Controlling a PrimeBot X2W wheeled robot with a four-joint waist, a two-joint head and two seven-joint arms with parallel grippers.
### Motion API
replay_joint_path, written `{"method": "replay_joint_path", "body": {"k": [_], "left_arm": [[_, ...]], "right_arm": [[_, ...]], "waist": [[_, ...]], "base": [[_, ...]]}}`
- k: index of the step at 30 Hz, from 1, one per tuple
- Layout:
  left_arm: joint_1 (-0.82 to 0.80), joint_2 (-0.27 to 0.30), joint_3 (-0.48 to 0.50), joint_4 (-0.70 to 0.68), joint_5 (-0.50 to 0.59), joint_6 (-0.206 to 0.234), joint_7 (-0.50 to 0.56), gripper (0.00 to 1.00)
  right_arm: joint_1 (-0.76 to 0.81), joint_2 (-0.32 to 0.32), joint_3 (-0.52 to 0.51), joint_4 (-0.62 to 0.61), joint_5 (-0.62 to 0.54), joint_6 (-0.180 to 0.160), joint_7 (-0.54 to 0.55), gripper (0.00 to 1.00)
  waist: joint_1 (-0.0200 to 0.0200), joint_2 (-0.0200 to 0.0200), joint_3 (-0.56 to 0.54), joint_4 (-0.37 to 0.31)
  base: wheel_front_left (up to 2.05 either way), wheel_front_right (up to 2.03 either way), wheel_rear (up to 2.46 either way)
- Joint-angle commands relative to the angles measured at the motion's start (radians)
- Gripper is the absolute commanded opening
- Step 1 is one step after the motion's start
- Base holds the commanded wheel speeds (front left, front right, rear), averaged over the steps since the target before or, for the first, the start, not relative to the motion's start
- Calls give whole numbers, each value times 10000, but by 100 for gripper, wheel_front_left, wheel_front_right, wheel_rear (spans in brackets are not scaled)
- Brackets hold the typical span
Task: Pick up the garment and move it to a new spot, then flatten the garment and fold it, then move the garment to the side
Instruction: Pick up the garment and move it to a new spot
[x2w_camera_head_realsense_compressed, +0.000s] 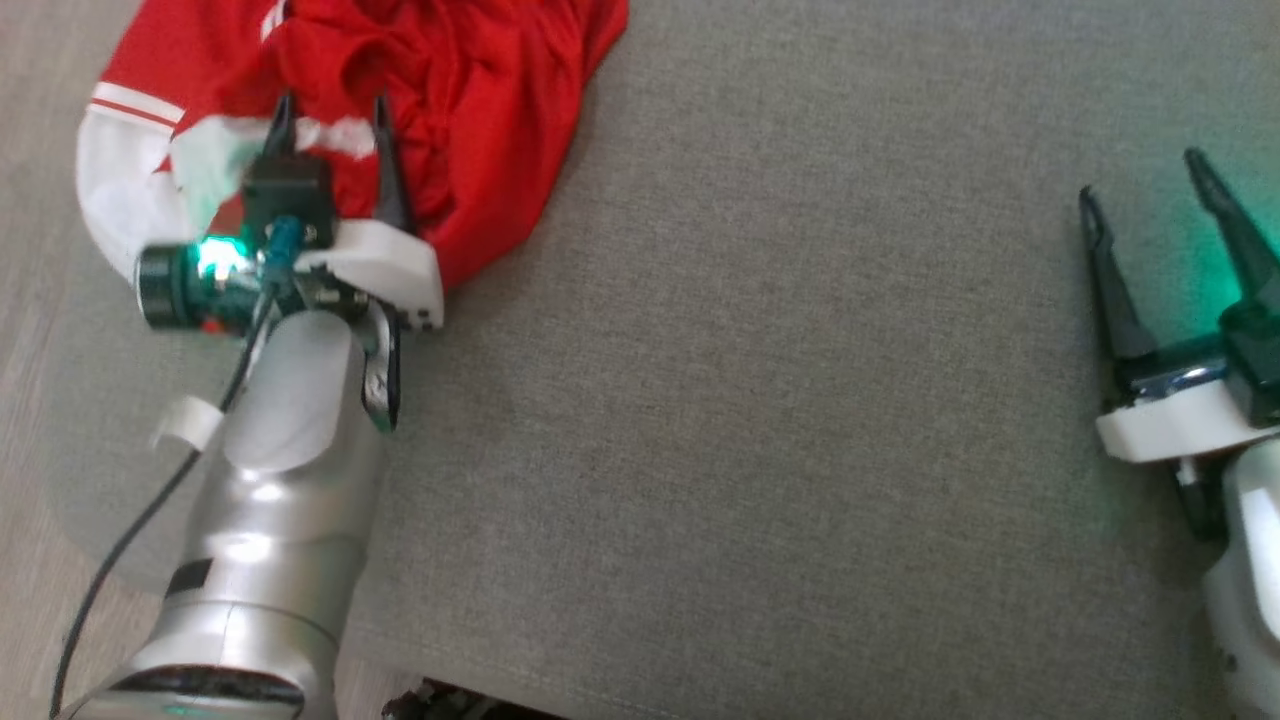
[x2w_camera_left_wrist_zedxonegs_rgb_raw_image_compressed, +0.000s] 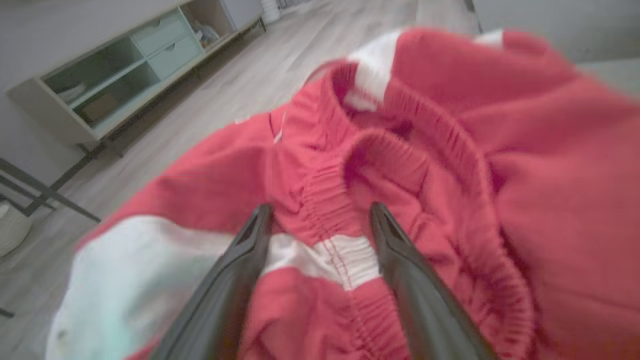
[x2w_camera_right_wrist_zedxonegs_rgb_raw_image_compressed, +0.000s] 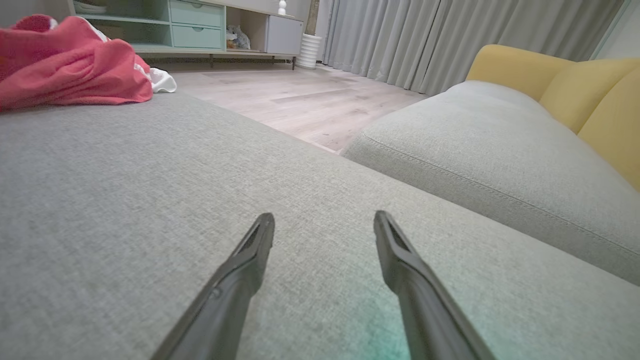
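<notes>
A crumpled red garment (x2w_camera_head_realsense_compressed: 470, 110) with white panels lies at the far left corner of the grey cushion (x2w_camera_head_realsense_compressed: 780, 420). My left gripper (x2w_camera_head_realsense_compressed: 333, 108) hovers over its near edge, open, fingers straddling a white patch and the gathered red waistband (x2w_camera_left_wrist_zedxonegs_rgb_raw_image_compressed: 330, 200). In the left wrist view the left gripper (x2w_camera_left_wrist_zedxonegs_rgb_raw_image_compressed: 320, 212) has cloth under its tips but nothing pinched. My right gripper (x2w_camera_head_realsense_compressed: 1140, 175) stands open over bare cushion at the right, far from the garment (x2w_camera_right_wrist_zedxonegs_rgb_raw_image_compressed: 70, 65); in the right wrist view the right gripper (x2w_camera_right_wrist_zedxonegs_rgb_raw_image_compressed: 324, 220) holds nothing.
The cushion's left edge drops to wooden floor (x2w_camera_head_realsense_compressed: 25, 480). A second grey seat with yellow back cushions (x2w_camera_right_wrist_zedxonegs_rgb_raw_image_compressed: 560, 80) stands across a floor gap. A low cabinet with drawers (x2w_camera_right_wrist_zedxonegs_rgb_raw_image_compressed: 195, 25) lines the wall; curtains (x2w_camera_right_wrist_zedxonegs_rgb_raw_image_compressed: 450, 35) hang beyond.
</notes>
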Motion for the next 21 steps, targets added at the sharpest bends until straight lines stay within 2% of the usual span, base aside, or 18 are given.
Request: {"method": "replay_joint_path", "body": {"k": [1,3,4,5,10,14,17,21], "left_arm": [[-111,378,228,4,-46,156,17,100],[-229,359,221,435,-183,185,-100,100],[-290,354,215,569,-227,211,-218,47],[-347,350,186,662,-237,242,-346,0],[-638,343,79,608,-318,109,-709,0],[-818,572,-37,-425,-194,-41,-757,0],[-849,857,-127,-1518,-85,-230,-760,0],[-1093,1271,-302,-2822,-3,-720,-762,0]], "right_arm": [[113,-154,109,224,-39,67,25,100],[89,-151,110,197,-63,67,25,100],[65,-136,116,197,-74,67,25,100],[40,-118,120,203,-81,67,25,100],[3,68,148,308,-52,67,25,100],[-106,454,322,456,41,67,25,100],[-225,892,535,573,121,67,25,100],[-419,1429,972,755,262,67,25,100]], "waist": [[0,0,154,-57],[0,0,203,-79],[0,0,221,-90],[0,0,225,-92],[0,0,19,-47],[0,0,-515,-230],[0,0,-1051,-636],[0,0,-1782,-1601]], "base": [[0,0,0],[0,0,0],[0,0,0],[0,0,0],[0,0,0],[0,0,0],[0,0,0],[0,0,0]]}}
